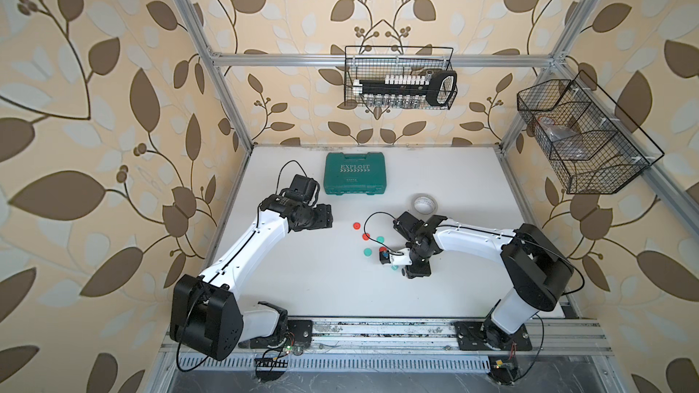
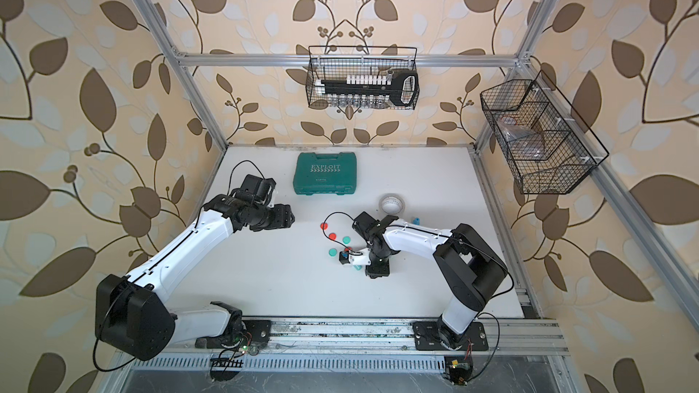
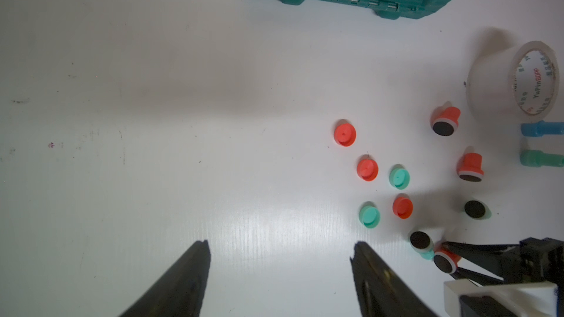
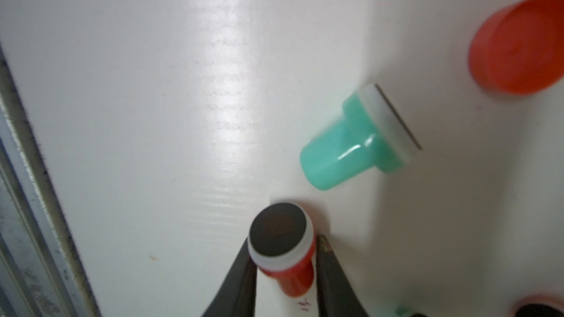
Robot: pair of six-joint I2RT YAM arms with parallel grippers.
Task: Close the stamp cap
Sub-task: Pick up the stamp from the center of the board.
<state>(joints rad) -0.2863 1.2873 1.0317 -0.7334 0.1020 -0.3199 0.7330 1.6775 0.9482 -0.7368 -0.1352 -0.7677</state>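
My right gripper [image 4: 284,240] is closing on a red stamp [image 4: 293,275], whose black inked face points away from the fingers, low over the white table [image 4: 152,86]. In the left wrist view the same red stamp [image 3: 443,263] sits between the right gripper's fingers [image 3: 457,247]. A teal stamp [image 4: 345,147] lies on its side just beyond it. The nearest loose cap is red [image 4: 518,47]. Further red caps [image 3: 367,168] and teal caps [image 3: 369,214] lie in a cluster. My left gripper [image 3: 282,243] hangs open over bare table, left of the caps.
Other uncapped stamps [image 3: 445,120] lie beside a tape roll [image 1: 425,204]. A green tool case [image 1: 355,173] sits at the back of the table. Blue [image 3: 541,129] and green [image 3: 540,158] plastic pieces lie past the tape. Wire baskets [image 1: 401,81] hang on the walls.
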